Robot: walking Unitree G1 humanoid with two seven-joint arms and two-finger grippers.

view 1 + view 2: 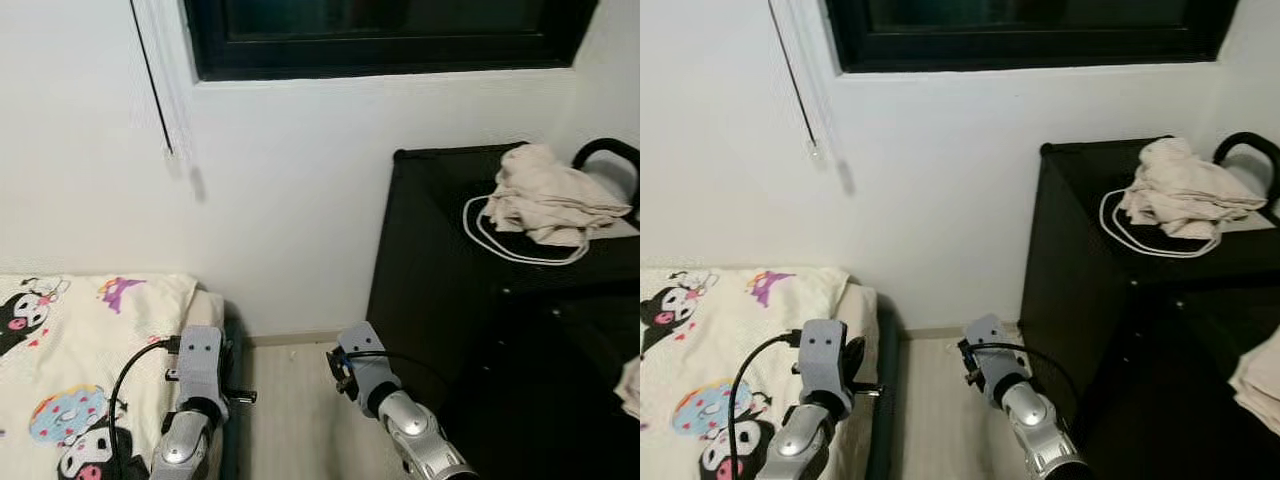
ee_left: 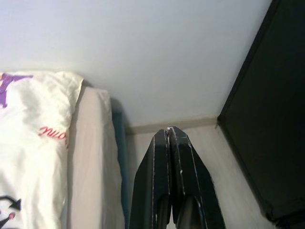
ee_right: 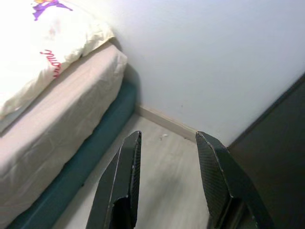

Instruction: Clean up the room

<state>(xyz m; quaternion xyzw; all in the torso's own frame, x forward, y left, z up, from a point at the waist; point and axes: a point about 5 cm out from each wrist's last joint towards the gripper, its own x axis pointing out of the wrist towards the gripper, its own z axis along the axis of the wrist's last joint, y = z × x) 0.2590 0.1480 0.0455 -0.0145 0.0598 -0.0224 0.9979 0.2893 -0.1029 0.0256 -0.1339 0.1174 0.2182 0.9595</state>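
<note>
Grippers came first in the head views, both arms raised low over the strip of pale floor (image 1: 290, 400) between bed and cabinet. On the left, the left gripper (image 2: 169, 138) had its two black fingers pressed flat together with nothing between them, pointing along the gap beside the mattress edge. On the right, the right gripper (image 3: 167, 140) held its fingers (image 3: 128, 167) spread wide apart and empty above the floorboards. Neither touched anything.

Beside the left arm lay the bed (image 1: 205, 305), its cartoon-printed duvet (image 1: 70, 350) drawn up to the near-wall edge, over a beige mattress side and a teal base. Across the floor strip stood the black cabinet (image 1: 430, 290), its side facing the bed. Toward the far right of its top sat a crumpled beige cloth (image 1: 550, 200), touching a white cord (image 1: 500, 245) looped around its front. A black curved handle (image 1: 605, 155) rose just behind the cloth.

Farthest back, the white wall (image 1: 300, 170) carried a dark-framed window (image 1: 390, 40), with a thin black cord (image 1: 150, 75) hanging down at its left
</note>
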